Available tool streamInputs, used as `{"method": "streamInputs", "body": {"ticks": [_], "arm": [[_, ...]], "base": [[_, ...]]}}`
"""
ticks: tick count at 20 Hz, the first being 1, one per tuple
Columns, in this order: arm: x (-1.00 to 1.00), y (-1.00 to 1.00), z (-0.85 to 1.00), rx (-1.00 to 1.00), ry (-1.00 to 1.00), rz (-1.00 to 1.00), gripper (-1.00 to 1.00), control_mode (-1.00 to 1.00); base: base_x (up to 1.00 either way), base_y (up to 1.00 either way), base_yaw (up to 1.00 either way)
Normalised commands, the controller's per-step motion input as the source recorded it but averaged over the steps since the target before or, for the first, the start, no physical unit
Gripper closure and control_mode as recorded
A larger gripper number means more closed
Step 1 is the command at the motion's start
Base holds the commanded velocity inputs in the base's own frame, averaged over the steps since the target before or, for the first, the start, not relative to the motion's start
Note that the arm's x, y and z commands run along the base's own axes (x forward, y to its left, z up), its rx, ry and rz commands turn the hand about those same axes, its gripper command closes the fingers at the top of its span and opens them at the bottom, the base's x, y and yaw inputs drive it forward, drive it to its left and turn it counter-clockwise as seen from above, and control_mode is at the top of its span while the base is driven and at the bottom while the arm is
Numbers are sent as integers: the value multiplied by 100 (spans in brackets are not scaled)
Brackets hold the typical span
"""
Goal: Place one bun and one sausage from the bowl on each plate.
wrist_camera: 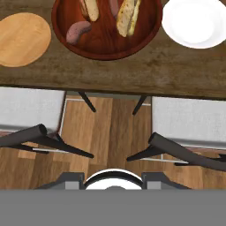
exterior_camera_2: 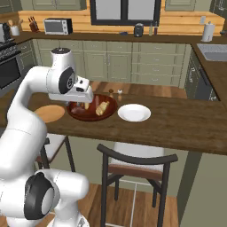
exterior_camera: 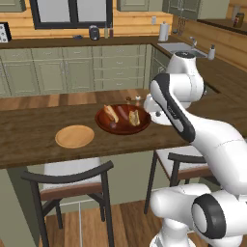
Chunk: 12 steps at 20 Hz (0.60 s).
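Hand view: both plates sit bare — the tan plate (wrist_camera: 23, 39) left of the bowl (wrist_camera: 106, 46), the white plate (wrist_camera: 194, 22) right — so nothing is served yet. Buns (wrist_camera: 128, 16) and a sausage (wrist_camera: 77, 32) lie in the glossy red-brown bowl. Jaw opening: wide.

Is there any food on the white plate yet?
No. In the hand view the white plate is bare, while the buns and sausages lie in the brown bowl beside it.
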Motion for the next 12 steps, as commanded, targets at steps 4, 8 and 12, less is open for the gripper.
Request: {"method": "streamInputs", "body": {"ticks": [4, 8, 12], "arm": [[-33, 20, -2, 0, -4, 2, -100, -100], [70, 27, -64, 4, 13, 0, -100, -100], [100, -4, -30, 5, 19, 0, -100, -100]], "base": [[0, 0, 0], [0, 0, 0], [0, 0, 0]]}}
